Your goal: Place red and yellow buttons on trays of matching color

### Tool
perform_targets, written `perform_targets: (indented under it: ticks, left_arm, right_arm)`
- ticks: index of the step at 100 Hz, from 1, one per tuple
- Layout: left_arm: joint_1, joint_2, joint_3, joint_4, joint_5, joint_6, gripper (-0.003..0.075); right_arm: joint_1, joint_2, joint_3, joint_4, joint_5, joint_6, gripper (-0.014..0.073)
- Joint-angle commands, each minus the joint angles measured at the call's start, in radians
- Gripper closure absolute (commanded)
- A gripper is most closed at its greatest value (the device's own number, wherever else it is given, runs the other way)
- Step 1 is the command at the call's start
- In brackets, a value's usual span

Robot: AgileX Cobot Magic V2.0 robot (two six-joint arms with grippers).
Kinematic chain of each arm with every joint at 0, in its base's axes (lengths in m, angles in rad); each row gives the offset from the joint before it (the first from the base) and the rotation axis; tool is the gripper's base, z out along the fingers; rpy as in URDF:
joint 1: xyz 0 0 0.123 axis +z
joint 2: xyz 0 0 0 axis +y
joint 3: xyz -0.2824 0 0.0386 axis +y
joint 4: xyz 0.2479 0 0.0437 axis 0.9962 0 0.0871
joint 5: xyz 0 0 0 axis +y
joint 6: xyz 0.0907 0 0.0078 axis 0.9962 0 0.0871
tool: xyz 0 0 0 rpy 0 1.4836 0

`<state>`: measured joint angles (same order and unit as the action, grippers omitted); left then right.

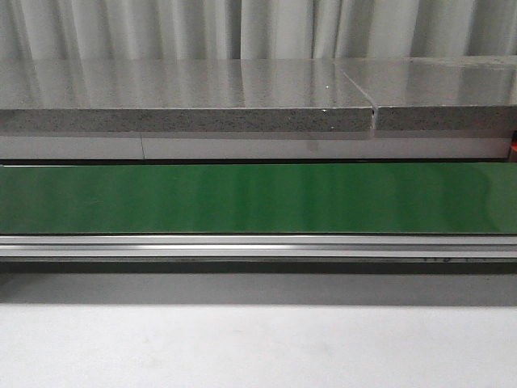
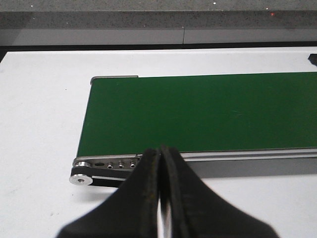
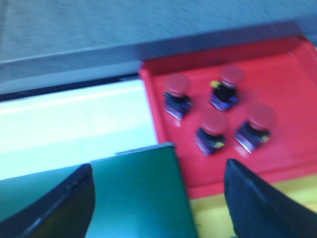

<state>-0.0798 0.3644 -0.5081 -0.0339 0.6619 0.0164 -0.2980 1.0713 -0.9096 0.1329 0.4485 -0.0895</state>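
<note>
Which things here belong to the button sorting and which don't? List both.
Job:
- red tray
- four red buttons standing on it
- yellow tray, only an edge showing
- green conveyor belt, bare
- right gripper, open
- left gripper, shut

Not the job:
- grey stone ledge
- curtain

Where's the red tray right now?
The red tray shows in the right wrist view, and as a sliver at the right edge of the exterior view, beside the end of the green conveyor belt, holding four red buttons, with a yellow tray against its edge.
</note>
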Motion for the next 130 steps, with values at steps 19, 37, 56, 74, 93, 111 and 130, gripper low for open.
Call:
perform_targets:
  ticks: [19, 37, 56, 74, 93, 111, 130]
  left_arm:
    - [-0.003, 0.007, -0.026, -0.011, -0.072, -0.008, 0.0739]
    - [-0.003, 0.007, -0.026, -0.011, -0.072, -0.008, 0.0739]
    - [-0.003, 0.007, -0.026, -0.011, -0.072, -0.008, 0.0739]
    - [-0.003, 0.007, -0.026, -0.011, -0.072, -0.008, 0.0739]
    - [-0.003, 0.007, -0.026, -0.011, -0.072, -0.008, 0.0739]
    - [-0.003, 0.007, -0.026, -0.011, -0.072, -0.008, 0.0739]
    - [-0.003, 0.007, -0.026, -0.011, -0.072, -0.008, 0.0739]
  right_arm:
    - [0.199, -0.138, -0.021, -0.069, -0.027, -0.005, 0.0053]
    - [0.258, -0.248, 0.029, -0.118, 0.006, -0.005, 0.0053]
    - [0.258, -0.398, 0.172, -0.118, 0.009, -0.005, 0.0102]
    - [0.258, -0.546, 0.313, -0.118, 0.019, -0.005, 0.0302]
    - [0.258, -0.679, 0.399, -0.114, 0.050, -0.005, 0.0536]
    - [0.258, -0.724, 0.409, -0.114, 0.089, -0.005, 0.0657]
    - [0.258, -0.724, 0.409, -0.114, 0.127, -0.005, 0.0662]
